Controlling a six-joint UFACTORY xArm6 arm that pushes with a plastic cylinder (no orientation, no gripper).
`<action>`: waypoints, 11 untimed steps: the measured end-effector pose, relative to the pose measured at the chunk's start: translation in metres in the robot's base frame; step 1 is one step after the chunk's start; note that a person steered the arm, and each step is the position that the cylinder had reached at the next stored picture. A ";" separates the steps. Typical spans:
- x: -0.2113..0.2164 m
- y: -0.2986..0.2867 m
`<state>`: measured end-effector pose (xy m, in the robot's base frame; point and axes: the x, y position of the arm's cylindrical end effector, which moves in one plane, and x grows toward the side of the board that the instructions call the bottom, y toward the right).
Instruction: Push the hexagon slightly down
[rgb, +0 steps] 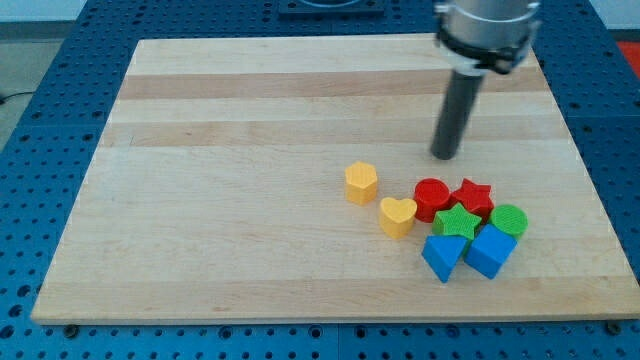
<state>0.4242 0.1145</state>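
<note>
Below and to the view's right of the yellow hexagon (361, 183), nearest the board's bottom edge, sat the blue blocks: one wedge-like (442, 257), one cube-like (491, 250). Above them lay the green star (455, 222) and green cylinder (508, 221), then the red cylinder (432, 198) and red star (472, 196). The yellow heart (397, 216) lay just beside the hexagon, down and to its right. The hexagon itself stood left of that cluster, near the wooden board's (250, 150) middle. My tip (444, 156) was up and to the hexagon's right, well apart from it, touching nothing; I carry no claw, only a rod. To do this well, I judged I should circle above the hexagon, centre on its top face, then nudge briefly downward, keeping clear of the heart.
</note>
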 end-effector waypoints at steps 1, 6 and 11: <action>0.010 -0.044; 0.028 -0.118; 0.063 -0.102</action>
